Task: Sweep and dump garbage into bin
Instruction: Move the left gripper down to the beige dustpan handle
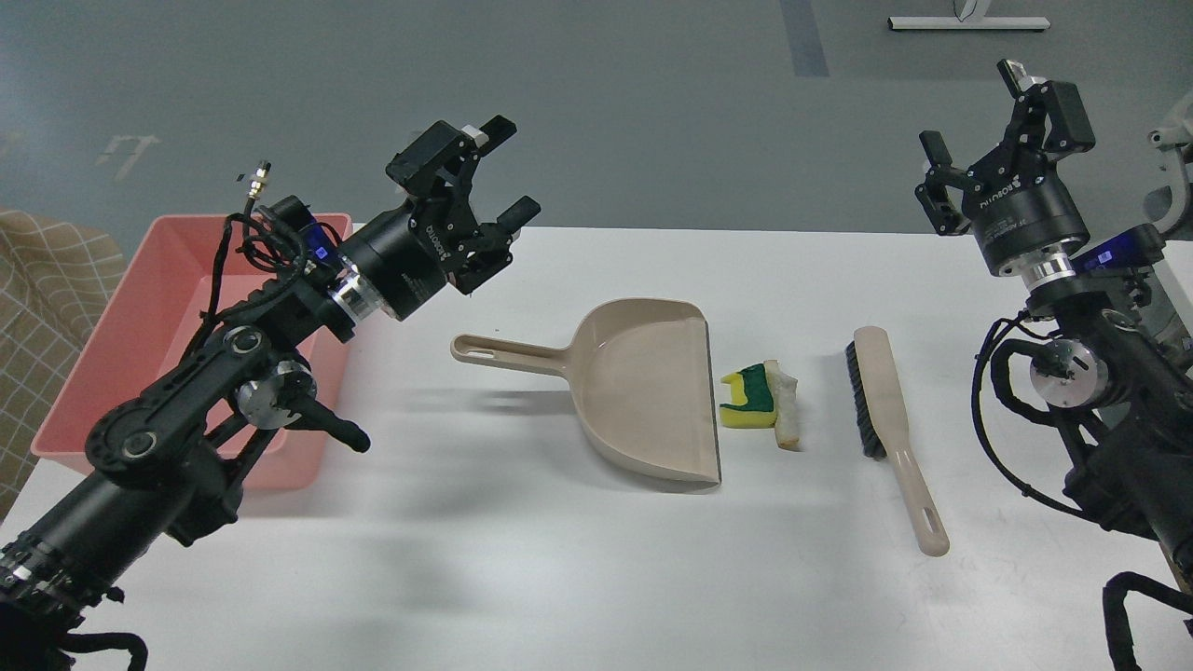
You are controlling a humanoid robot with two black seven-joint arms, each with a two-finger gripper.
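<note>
Lying on the white table (522, 568): sponge (748, 401) touching crust (788, 410), between dustpan (643, 387) at 9 o'clock and brush (890, 429) at 3. Bin (158, 308) sitting at far 9. Left gripper (508, 172) and right gripper (979, 116), both reading "ROBOTIQ", are hovering wide, holding nothing.

A white surface (559, 578) fills the lower part of the view, evenly lit, with soft shadows. Beyond its far edge lies a grey floor (606, 112) crossed by a darker stripe (803, 37). A beige checked cloth (47, 289) shows at the left edge, and a white base (969, 22) at the top right.
</note>
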